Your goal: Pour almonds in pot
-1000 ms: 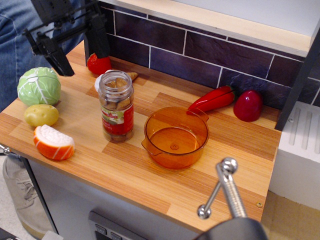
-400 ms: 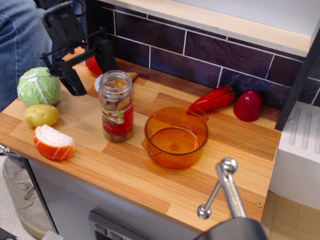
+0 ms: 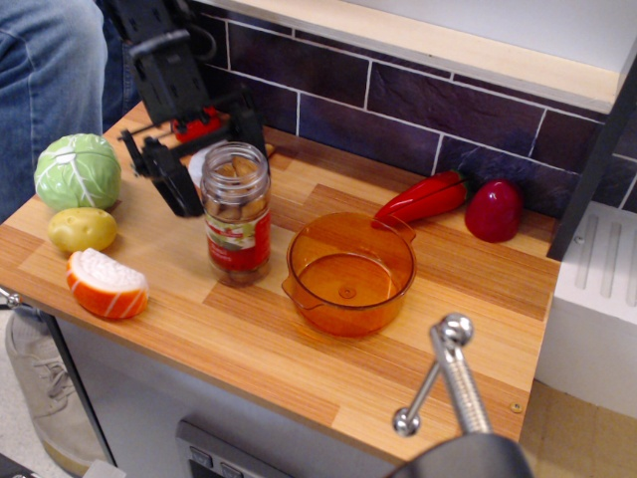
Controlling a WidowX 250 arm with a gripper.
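The almonds (image 3: 235, 195) are brown nuts in a small clear jar with a red, green and white label, standing upright on the wooden counter left of centre. The translucent orange pot (image 3: 349, 272) with two small handles sits just right of the jar and has nothing in it. My black gripper (image 3: 211, 164) is open, coming in from the upper left. One finger (image 3: 177, 179) is left of the jar and the other (image 3: 248, 121) is behind its top. The jar stands between the jaws, not gripped.
A green cabbage toy (image 3: 78, 170), a yellow potato toy (image 3: 82, 228) and an orange-and-white slice toy (image 3: 106, 284) lie at the left. A red chilli (image 3: 423, 199) and a red pepper toy (image 3: 494, 210) lie by the tiled back wall. A metal handle (image 3: 453, 373) sticks up at the front right.
My gripper has moved right and down from the back left corner until its open fingers straddle the jar. The jar has moved slightly right; the pot has not moved.
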